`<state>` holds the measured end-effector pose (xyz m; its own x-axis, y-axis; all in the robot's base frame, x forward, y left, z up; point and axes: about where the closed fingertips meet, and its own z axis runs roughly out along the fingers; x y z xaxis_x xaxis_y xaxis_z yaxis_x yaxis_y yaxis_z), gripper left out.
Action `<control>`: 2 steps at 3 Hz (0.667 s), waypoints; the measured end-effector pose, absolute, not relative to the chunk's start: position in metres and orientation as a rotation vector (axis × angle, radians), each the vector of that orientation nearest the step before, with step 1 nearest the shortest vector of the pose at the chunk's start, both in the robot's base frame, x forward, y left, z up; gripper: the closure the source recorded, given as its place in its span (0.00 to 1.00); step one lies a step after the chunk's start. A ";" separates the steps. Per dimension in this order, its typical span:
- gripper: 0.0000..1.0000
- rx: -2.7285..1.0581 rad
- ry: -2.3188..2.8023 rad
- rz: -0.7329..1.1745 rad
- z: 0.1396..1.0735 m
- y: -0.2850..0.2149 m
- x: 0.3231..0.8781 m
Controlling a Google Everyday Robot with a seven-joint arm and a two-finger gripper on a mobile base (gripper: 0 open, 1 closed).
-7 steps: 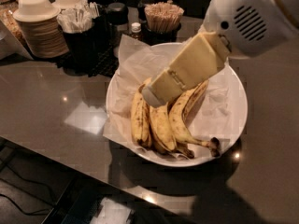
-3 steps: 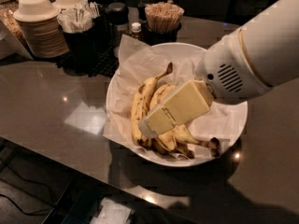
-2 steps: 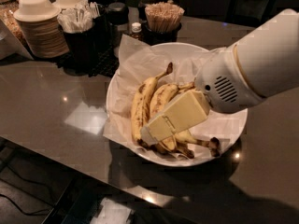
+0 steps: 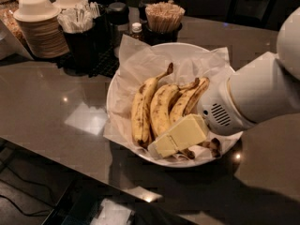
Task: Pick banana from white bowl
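Observation:
The wide white bowl point(image 4: 123, 74), lined with crumpled white paper, stands in the middle of the dark counter. A bunch of three speckled bananas point(image 4: 159, 109) lies in it, the left two stems pointing to the back. My gripper point(image 4: 178, 136), a cream block on a white wrist, sits low at the bowl's front, right over the near ends of the bananas. Just to its right a dark blackened stub point(image 4: 213, 146) shows near the rim. It looks like the stem of the curved banana on the right, whose body is partly hidden behind the gripper.
Stacked off-white paper bowls point(image 4: 37, 25) stand at the back left. Beside them are black holders with packets point(image 4: 79, 20), a small bottle point(image 4: 136, 30) and a cup of wooden stirrers point(image 4: 163, 17). My white arm point(image 4: 267, 88) covers the bowl's right side. The counter's front edge runs along the lower left.
My gripper has moved down toward the bowl's front rim and the arm has shifted right, so the three bunched bananas now show almost whole.

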<state>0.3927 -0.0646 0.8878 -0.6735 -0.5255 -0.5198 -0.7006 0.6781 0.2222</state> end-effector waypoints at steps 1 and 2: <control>0.00 -0.955 2.475 0.574 0.888 -0.065 0.393; 0.19 -0.955 2.475 0.573 0.888 -0.065 0.393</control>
